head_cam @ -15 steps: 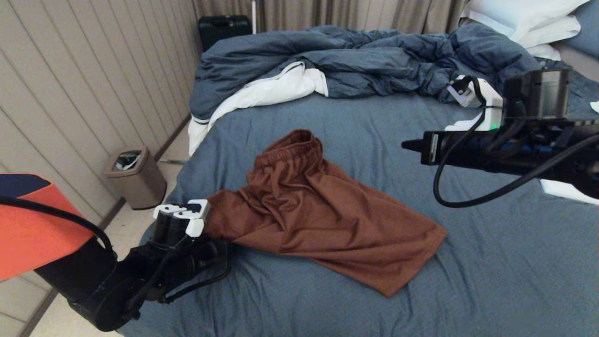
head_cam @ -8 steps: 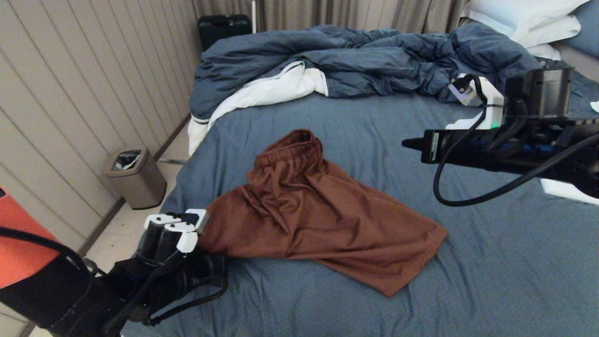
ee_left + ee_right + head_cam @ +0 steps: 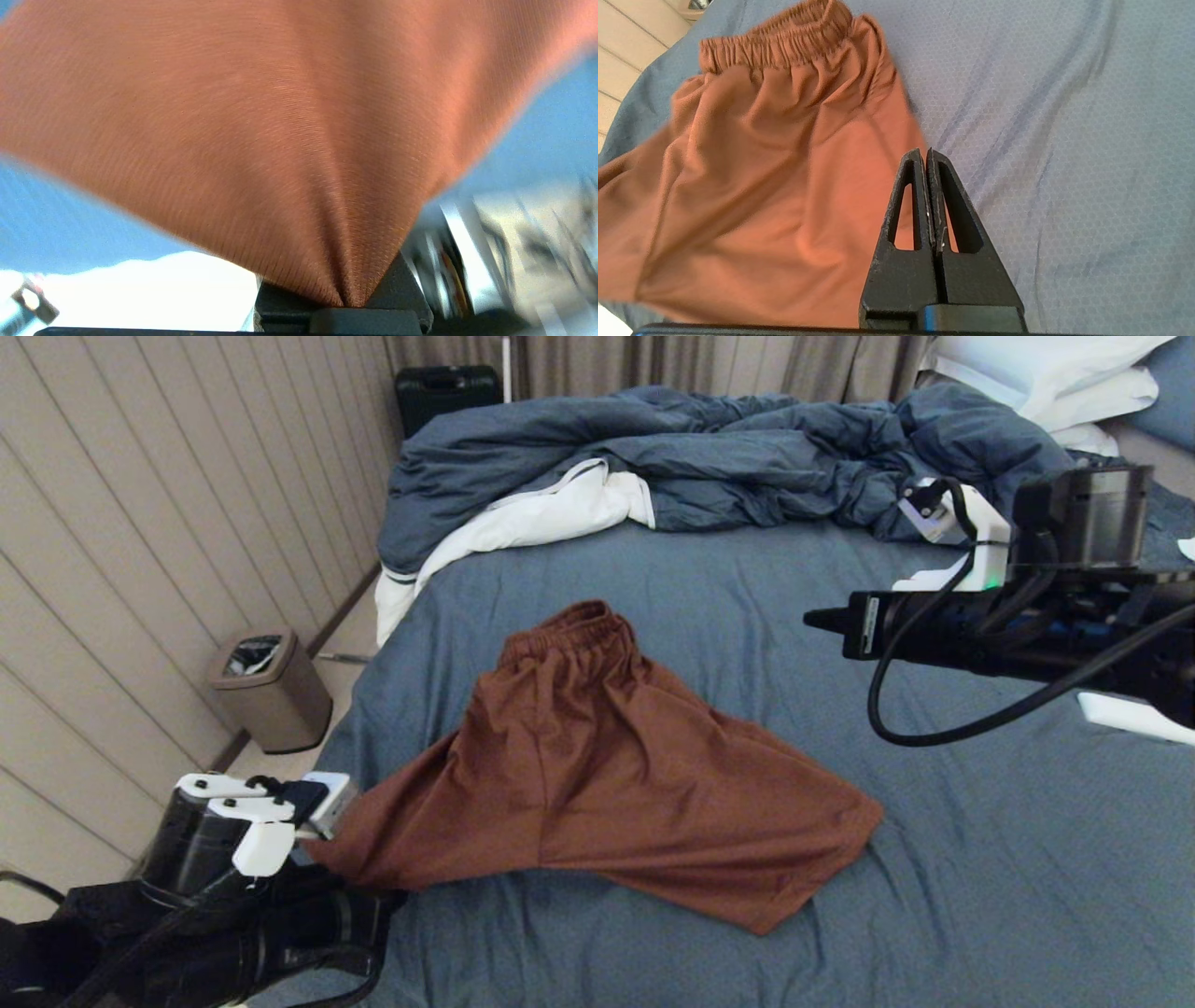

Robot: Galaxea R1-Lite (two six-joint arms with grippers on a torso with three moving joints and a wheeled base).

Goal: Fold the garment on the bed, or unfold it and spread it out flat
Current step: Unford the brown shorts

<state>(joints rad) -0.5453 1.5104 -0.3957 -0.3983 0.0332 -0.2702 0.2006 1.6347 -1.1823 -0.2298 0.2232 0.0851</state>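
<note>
Head view: one garment (image 3: 607, 775) on the bed (image 3: 980, 859), left gripper (image 3: 322, 821) jaws pinching its leg, right gripper (image 3: 927, 161) jaws clenched empty

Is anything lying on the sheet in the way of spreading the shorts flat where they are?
Nothing visible does. The left gripper is shut on a leg corner of the shorts; bare sheet surrounds them. The duvet lies farther back, and the right gripper hovers shut above.

Dim, even indoor light in the head view with soft shadows under the garment (image 3: 607, 775), while the left wrist view is smeared with blur and glaring white at one edge, the right wrist view fairly crisp.
</note>
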